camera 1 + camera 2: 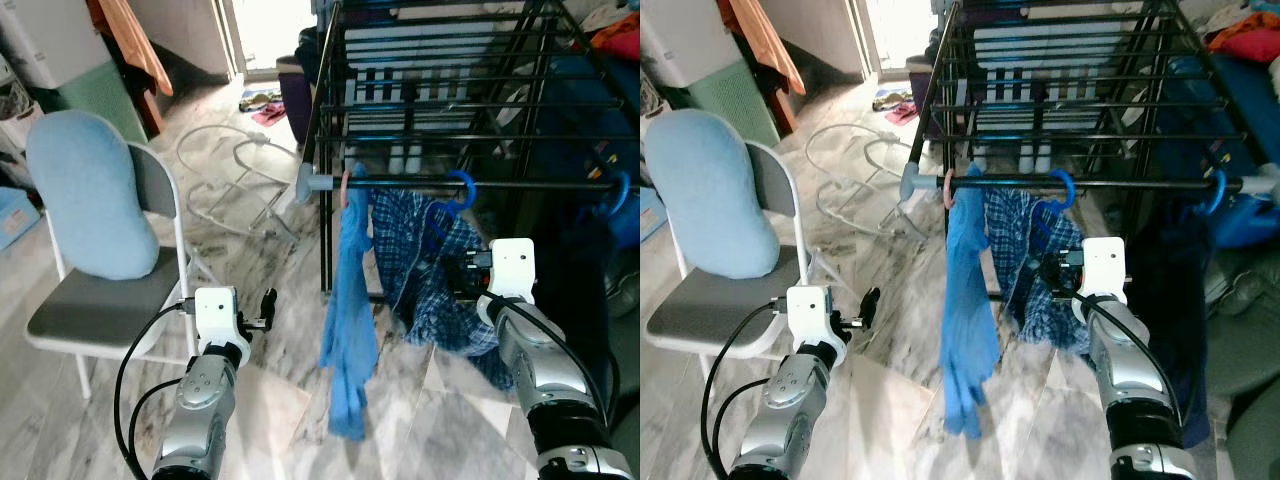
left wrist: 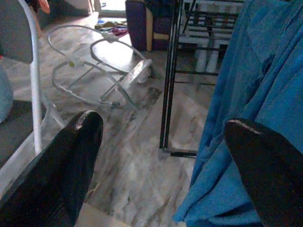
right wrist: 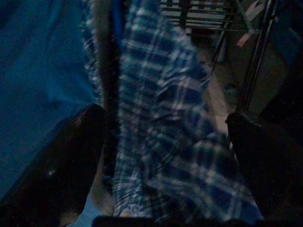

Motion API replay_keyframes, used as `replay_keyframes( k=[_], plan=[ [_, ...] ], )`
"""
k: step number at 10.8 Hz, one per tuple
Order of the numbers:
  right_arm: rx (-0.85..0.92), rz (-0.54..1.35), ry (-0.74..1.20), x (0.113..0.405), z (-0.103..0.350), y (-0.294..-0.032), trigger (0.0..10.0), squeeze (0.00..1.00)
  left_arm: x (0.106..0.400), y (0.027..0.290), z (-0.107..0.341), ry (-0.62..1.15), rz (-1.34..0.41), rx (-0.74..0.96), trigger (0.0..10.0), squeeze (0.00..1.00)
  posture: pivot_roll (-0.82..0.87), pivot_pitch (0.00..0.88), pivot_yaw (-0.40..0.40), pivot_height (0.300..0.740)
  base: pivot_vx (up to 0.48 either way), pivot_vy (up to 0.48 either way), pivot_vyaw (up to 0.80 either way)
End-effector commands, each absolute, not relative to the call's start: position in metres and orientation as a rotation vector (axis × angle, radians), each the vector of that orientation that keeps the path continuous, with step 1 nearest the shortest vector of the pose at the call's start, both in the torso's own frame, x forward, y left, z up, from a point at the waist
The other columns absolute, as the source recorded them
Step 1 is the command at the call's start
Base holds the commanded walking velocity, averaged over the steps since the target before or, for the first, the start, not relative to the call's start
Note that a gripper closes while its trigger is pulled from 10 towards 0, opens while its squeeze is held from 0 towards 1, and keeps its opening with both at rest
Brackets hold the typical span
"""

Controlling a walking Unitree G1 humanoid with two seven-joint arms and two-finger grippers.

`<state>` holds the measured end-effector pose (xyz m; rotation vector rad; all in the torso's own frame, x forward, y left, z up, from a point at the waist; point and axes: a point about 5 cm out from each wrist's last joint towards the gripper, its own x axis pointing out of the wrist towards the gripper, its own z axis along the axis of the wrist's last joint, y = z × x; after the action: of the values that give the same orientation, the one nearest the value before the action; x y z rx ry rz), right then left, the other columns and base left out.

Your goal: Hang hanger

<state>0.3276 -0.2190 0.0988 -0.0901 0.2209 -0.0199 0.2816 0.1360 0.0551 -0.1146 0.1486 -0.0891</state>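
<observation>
The blue hanger (image 1: 452, 196) hangs hooked on the front rail of the black drying rack (image 1: 440, 110), near its middle, carrying a plaid shirt (image 1: 440, 275). The right gripper (image 3: 165, 156) is spread wide before the shirt, holding nothing. The left gripper (image 2: 161, 165) is wide apart and empty beside the blue garment (image 1: 348, 330).

My arms are brushed silver metal; my left gripper (image 2: 161, 156) has glossy black fingers (image 2: 71, 156). The drying rack (image 1: 440, 100) is thin black metal rod, its rail (image 1: 480, 185) holding a smooth blue plastic hanger (image 1: 462, 186). The plaid shirt (image 3: 175, 118) and blue garment (image 1: 350, 320) are soft matt cloth. The floor (image 1: 260, 250) is polished marble-look tile.
</observation>
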Motion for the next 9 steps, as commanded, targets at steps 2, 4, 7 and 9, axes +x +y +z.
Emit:
replay_keyframes(
  k=[2,4,7,9],
  plan=[
    [-0.071,0.001,0.217,0.328,0.101,-0.213,10.0,1.0,0.28,0.14,0.051,0.174,-0.077,-0.101,10.0,0.0,-0.13,0.0,0.094,0.74,-0.274,0.0,0.0],
    [-0.094,-0.031,0.195,0.328,0.104,-0.216,10.0,1.0,0.28,0.14,0.051,0.174,-0.078,-0.099,10.0,0.0,-0.13,0.0,0.094,0.74,-0.272,0.0,0.0],
    [-0.124,-0.047,0.171,0.327,0.107,-0.217,10.0,1.0,0.279,0.14,0.051,0.177,-0.081,-0.1,10.0,0.0,-0.13,0.0,0.095,0.74,-0.271,0.0,0.0],
    [-0.153,-0.048,0.13,0.326,0.111,-0.215,10.0,0.0,0.279,0.139,0.05,0.181,-0.082,-0.1,10.0,0.0,-0.13,0.0,0.097,0.74,-0.253,0.0,0.0]
  ],
)
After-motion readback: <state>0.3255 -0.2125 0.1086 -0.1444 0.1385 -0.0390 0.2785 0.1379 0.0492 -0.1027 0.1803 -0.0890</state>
